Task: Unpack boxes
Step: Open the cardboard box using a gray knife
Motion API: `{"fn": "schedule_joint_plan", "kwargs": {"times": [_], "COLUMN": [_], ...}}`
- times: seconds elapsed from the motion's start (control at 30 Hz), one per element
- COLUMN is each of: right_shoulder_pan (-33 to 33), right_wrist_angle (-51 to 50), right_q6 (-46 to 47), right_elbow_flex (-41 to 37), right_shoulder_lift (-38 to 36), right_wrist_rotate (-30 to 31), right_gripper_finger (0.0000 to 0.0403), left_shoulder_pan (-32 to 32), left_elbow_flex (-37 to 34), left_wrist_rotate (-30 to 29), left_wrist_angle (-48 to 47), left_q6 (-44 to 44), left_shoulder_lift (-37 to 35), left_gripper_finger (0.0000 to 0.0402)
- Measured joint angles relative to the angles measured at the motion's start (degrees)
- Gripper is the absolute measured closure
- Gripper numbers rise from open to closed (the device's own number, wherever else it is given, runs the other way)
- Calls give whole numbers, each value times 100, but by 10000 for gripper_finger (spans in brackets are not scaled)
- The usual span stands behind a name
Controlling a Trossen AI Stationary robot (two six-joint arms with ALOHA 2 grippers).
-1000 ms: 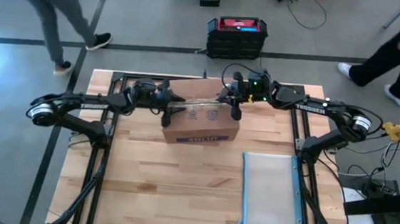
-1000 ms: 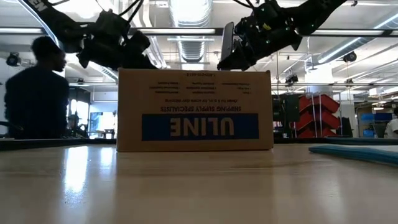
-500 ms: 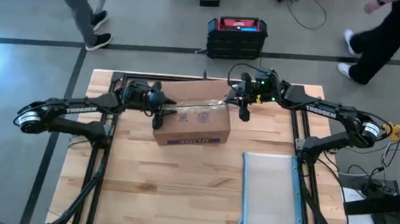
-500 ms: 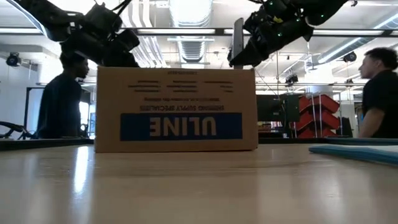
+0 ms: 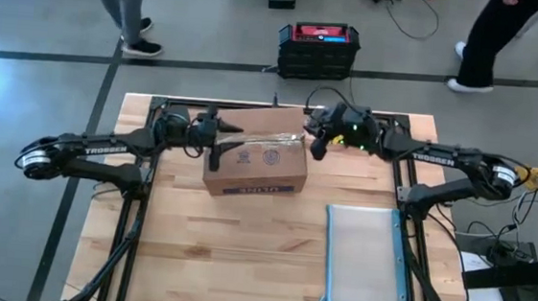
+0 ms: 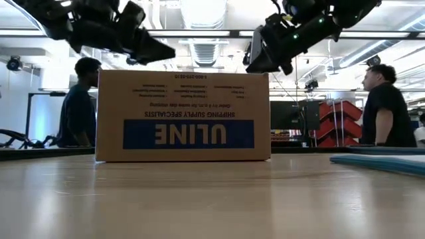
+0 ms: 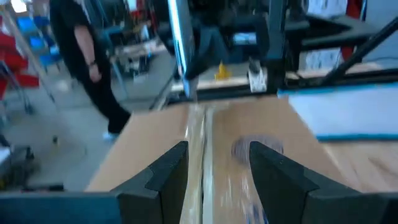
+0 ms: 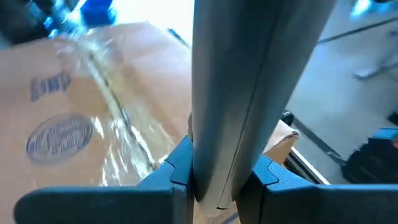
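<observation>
- Your wood-plank table (image 5: 242, 254) carries the brown box (image 5: 256, 165) toward its 12 o'clock half, taped seam up, ULINE label upside down in the low view.
- Left gripper (image 5: 218, 147) sits at the box's 9 o'clock top edge, fingers (image 7: 168, 174) parted over the tape, holding nothing.
- Right gripper (image 5: 317, 145) hovers at the box's 2 o'clock corner, jaws clamped on a dark flat tool (image 8: 249, 93).
- Clear pouch (image 5: 364, 259) lies at 4 o'clock.
- Black crate (image 5: 318, 49) stands on grey floor past 12 o'clock; people (image 6: 382, 106) stand in the room.
</observation>
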Motion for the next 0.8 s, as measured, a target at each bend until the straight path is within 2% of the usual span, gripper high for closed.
{"fn": "schedule_joint_plan", "kwargs": {"times": [0.07,0.17,0.3,0.6,0.8], "right_shoulder_pan": [265,665,1084,1321,1332], "right_wrist_angle": [450,807,943,1933,2081], "right_q6": [294,621,991,1588,1797], "right_elbow_flex": [-125,-210,-232,-229,-226], "right_shoulder_lift": [-27,-46,107,864,1118], "right_wrist_rotate": [800,1964,2902,3677,4042], "right_gripper_finger": [353,353,353,353,353], "left_shoulder_pan": [2,4,4,109,289], "left_elbow_flex": [26,325,1010,3084,3705], "left_wrist_rotate": [0,18,170,149,166], "left_wrist_angle": [366,401,191,-1580,-2063], "left_q6": [6,17,198,1345,1646], "left_shoulder_lift": [248,783,1627,3267,3796], "left_gripper_finger": [246,246,246,246,246]}}
